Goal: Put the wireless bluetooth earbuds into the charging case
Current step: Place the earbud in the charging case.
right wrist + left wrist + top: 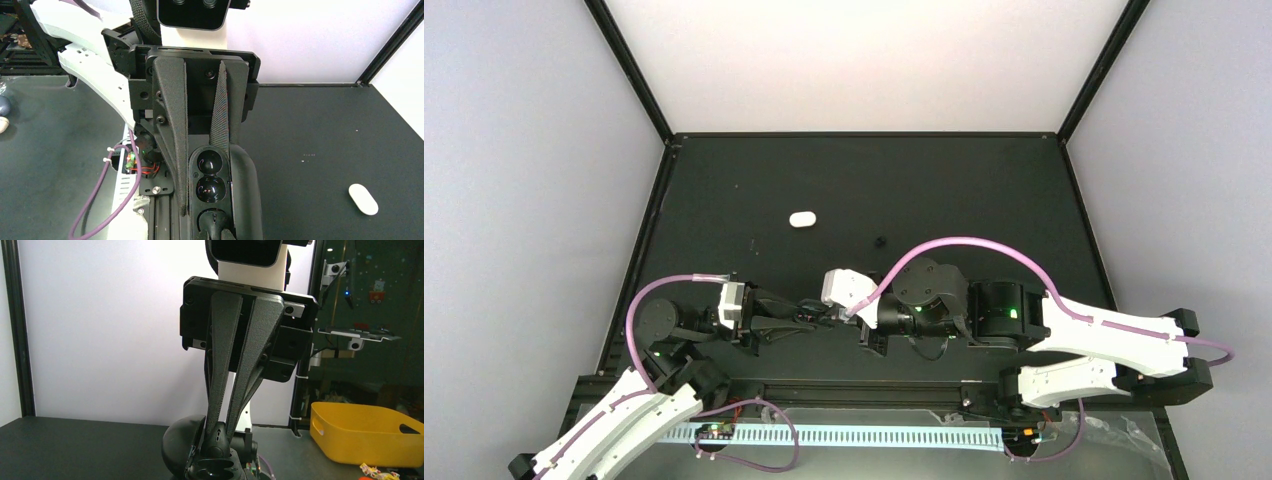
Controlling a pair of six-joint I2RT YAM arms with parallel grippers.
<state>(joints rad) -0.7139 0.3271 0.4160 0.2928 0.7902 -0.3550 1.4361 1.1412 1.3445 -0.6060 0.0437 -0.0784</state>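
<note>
One black speck (881, 241), possibly an earbud, lay loose in the top view. Left wrist: left gripper (218, 432) fingers sat nearly together over the black charging case (215, 472); any pinched bud was indistinguishable. Right wrist: right gripper (204, 180) clamped that case; off-centre pressing could twist it loose. Well contents were unclear.

Matte black table (984, 200), flat and dull, boxed by pale walls at the left, right and far sides. Lying flat on it, left of the middle and in the far half, a white oval case (802, 219), closed, with bare surface all around. Same white oval case (363, 199) low at the right in the right wrist view. Well apart to its right and a little nearer, a tiny dark speck (880, 241), possibly a black earbud, too small to tell.
</note>
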